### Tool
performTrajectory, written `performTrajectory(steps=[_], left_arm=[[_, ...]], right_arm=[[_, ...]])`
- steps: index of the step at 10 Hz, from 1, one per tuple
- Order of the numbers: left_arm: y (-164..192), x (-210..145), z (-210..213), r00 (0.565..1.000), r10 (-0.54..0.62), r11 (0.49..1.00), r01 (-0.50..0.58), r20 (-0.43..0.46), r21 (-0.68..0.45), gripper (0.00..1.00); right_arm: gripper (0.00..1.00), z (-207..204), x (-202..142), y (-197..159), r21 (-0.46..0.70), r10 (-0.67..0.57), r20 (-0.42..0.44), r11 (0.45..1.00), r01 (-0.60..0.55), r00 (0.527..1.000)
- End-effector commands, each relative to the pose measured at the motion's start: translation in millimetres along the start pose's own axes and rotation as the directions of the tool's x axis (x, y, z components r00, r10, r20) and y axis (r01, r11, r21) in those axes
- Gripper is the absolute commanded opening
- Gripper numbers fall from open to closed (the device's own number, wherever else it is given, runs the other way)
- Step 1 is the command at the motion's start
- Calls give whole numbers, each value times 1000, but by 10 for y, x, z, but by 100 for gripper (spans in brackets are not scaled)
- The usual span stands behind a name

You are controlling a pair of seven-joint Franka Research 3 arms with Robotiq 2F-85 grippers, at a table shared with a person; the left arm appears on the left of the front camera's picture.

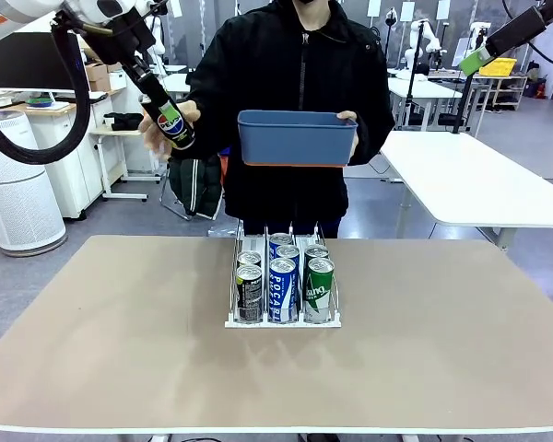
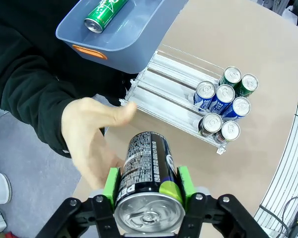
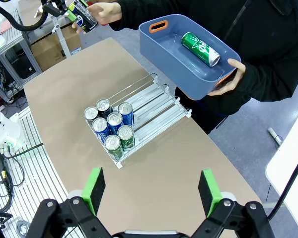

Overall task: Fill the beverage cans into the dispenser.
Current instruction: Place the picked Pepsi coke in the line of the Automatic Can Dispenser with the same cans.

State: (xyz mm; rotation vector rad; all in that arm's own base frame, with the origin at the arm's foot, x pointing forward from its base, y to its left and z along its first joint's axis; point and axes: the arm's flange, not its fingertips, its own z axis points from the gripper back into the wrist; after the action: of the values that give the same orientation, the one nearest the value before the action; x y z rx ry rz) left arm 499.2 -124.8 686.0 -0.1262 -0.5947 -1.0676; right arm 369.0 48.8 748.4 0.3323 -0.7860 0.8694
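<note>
Standing in dispenser (image 3: 156, 101): seemingly 7 cans (image 3: 114, 119)

Left arm (image 1: 28, 14): we see a white shell with a thick black cable (image 1: 81, 83) alongside.
Left gripper (image 2: 148, 184): we note black links, green pads (image 2: 111, 184) and silver screws (image 2: 98, 199) at the joints.
Right gripper (image 3: 151, 191): we see a black frame and green pads.
Person (image 1: 295, 101): we see a black zipped jacket with long black sleeves (image 2: 25, 84).
</note>
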Motion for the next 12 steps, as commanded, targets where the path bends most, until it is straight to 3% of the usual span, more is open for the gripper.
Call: performTrajectory(steps=[1,12], left_arm=[[12,-14,23,1000,3,1000,-3,3,5,0],[12,-14,23,1000,3,1000,-3,3,5,0]], right_arm=[[100,-4,-3,-8,6,-2,7,1000,2,1000],[100,-4,-3,-8,6,-2,7,1000,2,1000]])
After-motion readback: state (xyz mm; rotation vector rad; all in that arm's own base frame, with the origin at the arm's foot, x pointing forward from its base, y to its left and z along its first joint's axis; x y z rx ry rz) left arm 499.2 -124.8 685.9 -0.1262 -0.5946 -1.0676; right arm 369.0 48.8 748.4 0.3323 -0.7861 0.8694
